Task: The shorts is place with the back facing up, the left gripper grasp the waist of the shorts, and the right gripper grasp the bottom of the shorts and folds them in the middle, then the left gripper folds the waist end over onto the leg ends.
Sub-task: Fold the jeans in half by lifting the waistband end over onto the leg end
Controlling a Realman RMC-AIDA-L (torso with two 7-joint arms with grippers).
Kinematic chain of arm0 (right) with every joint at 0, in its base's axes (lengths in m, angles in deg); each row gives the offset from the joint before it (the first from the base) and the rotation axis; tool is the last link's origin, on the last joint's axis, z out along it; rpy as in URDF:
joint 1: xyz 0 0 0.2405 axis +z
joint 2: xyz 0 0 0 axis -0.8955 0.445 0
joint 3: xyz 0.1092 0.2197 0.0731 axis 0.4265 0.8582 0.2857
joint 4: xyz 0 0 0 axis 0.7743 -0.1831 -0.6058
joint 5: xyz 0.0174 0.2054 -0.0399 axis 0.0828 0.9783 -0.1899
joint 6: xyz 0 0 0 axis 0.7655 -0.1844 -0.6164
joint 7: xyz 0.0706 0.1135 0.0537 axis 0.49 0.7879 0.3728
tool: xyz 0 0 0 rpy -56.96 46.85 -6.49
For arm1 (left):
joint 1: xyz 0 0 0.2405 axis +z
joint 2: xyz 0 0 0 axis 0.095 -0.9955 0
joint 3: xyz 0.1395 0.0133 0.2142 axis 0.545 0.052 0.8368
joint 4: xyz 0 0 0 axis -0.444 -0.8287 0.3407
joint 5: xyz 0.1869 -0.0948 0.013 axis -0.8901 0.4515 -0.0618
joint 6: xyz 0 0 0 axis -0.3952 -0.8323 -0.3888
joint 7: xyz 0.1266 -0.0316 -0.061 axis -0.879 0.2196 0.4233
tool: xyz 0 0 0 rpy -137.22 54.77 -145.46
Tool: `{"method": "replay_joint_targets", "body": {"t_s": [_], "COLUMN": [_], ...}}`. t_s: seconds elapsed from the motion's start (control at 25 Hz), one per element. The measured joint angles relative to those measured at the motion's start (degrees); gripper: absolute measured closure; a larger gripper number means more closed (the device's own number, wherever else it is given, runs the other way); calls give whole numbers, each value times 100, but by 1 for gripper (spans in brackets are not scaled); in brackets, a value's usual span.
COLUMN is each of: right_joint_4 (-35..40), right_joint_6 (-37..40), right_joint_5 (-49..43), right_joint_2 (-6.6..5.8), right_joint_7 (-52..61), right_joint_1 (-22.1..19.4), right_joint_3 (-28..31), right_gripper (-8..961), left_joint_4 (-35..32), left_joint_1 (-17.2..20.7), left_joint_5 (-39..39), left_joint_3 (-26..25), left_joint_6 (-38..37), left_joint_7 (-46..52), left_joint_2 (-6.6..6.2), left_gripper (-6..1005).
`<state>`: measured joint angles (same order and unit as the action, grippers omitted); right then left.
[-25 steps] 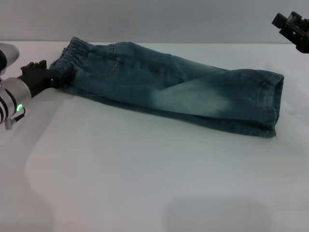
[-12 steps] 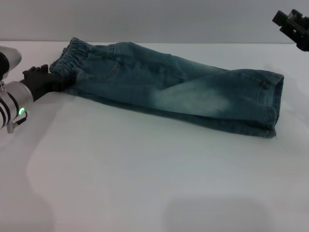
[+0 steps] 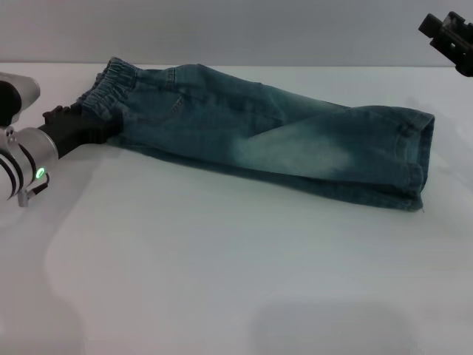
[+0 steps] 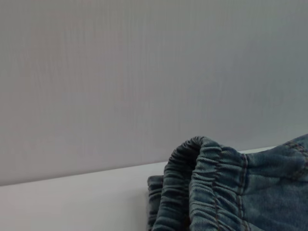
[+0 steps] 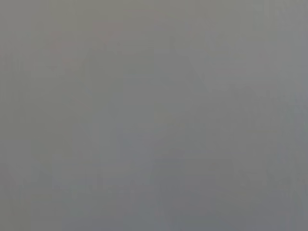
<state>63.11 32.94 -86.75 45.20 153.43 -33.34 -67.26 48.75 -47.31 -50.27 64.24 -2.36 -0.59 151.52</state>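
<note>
Left hand [image 3: 94, 126] edging closer against the elastic waist of the shorts [image 3: 281, 140] than a second ago, finger spread impossible to tell. Shorts lying folded lengthwise across white bench [image 3: 222, 259], grey wall behind. Right hand [image 3: 449, 38] hanging raised at far corner, grip unreadable.

shorts [image 3: 251, 140]: 1 | left end effector [image 3: 92, 126]: 1 | right end effector [image 3: 447, 41]: 1 | desk [image 3: 222, 259]: 1
</note>
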Motion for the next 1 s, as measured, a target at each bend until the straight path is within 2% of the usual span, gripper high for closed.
{"method": "replay_joint_targets", "body": {"t_s": [0.56, 0.76, 1.0], "right_joint_4": [-8, -11, -14], "right_joint_6": [-12, -30, -26], "right_joint_5": [0, -1, -1], "right_joint_2": [-4, -4, -4], "right_joint_7": [-5, -7, -8], "right_joint_1": [-36, -54, -71], "right_joint_3": [-18, -24, -25], "right_gripper": [382, 382, 382], "left_joint_4": [68, 110, 189], "left_joint_1": [-7, -6, -9], "left_joint_5": [0, 201, 437], "left_joint_3": [0, 0, 0], "left_joint_6": [-36, -85, -167], "left_joint_7": [15, -170, -422], "left_joint_2": [14, 23, 23], "left_gripper": [158, 328, 463]}}
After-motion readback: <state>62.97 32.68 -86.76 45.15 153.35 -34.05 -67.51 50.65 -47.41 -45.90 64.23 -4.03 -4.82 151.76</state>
